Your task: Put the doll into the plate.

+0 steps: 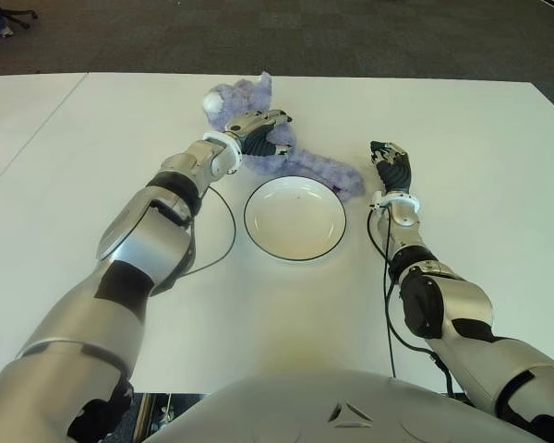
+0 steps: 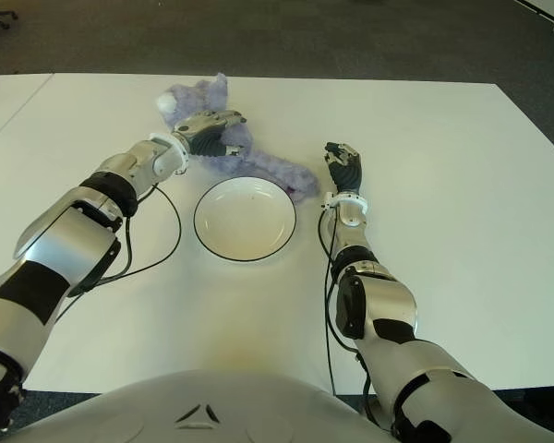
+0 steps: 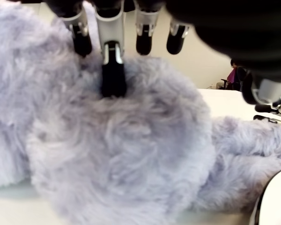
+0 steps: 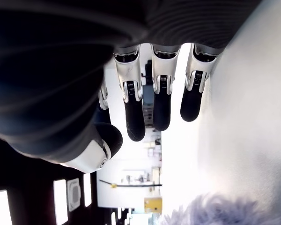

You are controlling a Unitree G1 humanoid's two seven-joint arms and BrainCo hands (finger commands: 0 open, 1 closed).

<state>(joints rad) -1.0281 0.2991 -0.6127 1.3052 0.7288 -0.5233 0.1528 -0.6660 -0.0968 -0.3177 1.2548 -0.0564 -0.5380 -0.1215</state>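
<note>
While your left robot hand (image 1: 263,131) presses loose, unclosed fingers onto the plush doll (image 1: 300,166), lifting now risks it slipping short of the plate (image 1: 295,219).

No readable text, label or number shows anywhere.

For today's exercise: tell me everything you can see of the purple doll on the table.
The doll is a lavender plush with long fluffy fur and a white tuft at its far end. It lies flat on the white table, curving along the far rim of the plate, not in it. The left hand is over its middle, one of its fingers pressing the fur.
</note>
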